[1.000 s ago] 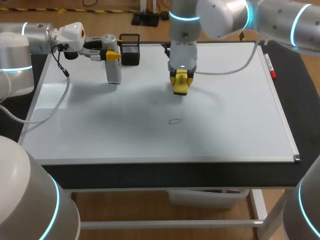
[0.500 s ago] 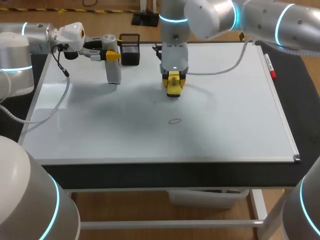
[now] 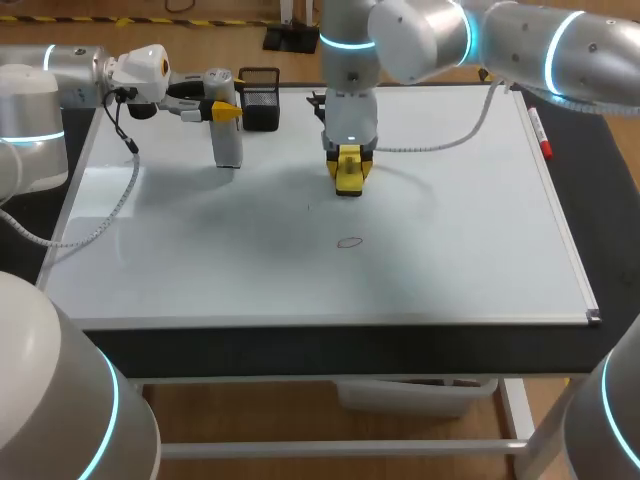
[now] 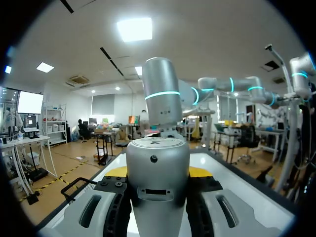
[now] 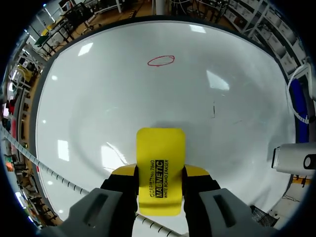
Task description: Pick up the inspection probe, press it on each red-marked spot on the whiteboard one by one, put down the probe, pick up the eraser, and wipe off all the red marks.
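The grey inspection probe (image 3: 228, 140) stands upright on the whiteboard (image 3: 450, 220) near its back left, and my left gripper (image 3: 226, 111) is shut on its upper part. In the left wrist view the probe (image 4: 158, 153) fills the gap between the left gripper's (image 4: 158, 174) fingers. My right gripper (image 3: 348, 158) is shut on the yellow eraser (image 3: 348, 176) at the board's back middle; whether the eraser touches the board I cannot tell. One red oval mark (image 3: 349, 241) lies nearer the front. From the right wrist the mark (image 5: 161, 60) is ahead of the eraser (image 5: 160, 148) held in the right gripper (image 5: 160, 174).
A black mesh basket (image 3: 260, 98) stands behind the probe at the back edge. A red-capped marker (image 3: 540, 133) lies off the board's right edge. A thin dark stroke (image 5: 214, 108) is on the board between eraser and mark. The probe (image 5: 294, 158) shows beside the right gripper.
My right arm has carried the eraser a little to the left and down towards the board, then held still. The left arm and probe have not moved.
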Available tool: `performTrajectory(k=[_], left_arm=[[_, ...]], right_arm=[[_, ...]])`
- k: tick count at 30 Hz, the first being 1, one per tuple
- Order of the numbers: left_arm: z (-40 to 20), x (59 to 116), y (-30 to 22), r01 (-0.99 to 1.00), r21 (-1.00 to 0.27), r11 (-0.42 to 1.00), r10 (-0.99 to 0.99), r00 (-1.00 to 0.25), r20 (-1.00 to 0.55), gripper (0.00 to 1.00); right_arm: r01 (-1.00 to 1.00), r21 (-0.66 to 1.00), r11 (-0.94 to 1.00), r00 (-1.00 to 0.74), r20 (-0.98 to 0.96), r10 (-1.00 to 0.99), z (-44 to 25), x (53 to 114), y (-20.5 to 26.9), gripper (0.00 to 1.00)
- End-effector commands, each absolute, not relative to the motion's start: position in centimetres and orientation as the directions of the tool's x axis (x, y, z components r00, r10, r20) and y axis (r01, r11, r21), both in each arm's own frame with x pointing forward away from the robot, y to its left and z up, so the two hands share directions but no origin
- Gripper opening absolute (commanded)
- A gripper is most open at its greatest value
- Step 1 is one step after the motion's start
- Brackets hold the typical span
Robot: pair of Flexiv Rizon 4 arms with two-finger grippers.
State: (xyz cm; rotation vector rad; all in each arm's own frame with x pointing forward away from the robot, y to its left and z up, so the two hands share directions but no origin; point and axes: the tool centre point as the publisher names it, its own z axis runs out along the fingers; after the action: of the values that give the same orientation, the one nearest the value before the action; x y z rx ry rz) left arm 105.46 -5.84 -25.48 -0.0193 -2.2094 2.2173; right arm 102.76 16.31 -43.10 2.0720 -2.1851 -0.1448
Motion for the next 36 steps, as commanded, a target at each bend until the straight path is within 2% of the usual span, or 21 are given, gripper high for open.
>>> performTrajectory(k=[1,36], left_arm=[[-25.3,105.4,-5.9,0.001,-1.0,-0.002,0.016,-1.0,-0.001,0.0],[-25.3,105.4,-5.9,0.001,-1.0,-0.002,0.016,-1.0,-0.001,0.0]], right_arm=[[-0.987,0.149,0.057,-0.053,0.032,-0.998,-43.3,102.8,16.0,0.0],[-0.97,0.12,0.21,-0.204,0.059,-0.977,-43.0,103.4,9.2,0.0]])
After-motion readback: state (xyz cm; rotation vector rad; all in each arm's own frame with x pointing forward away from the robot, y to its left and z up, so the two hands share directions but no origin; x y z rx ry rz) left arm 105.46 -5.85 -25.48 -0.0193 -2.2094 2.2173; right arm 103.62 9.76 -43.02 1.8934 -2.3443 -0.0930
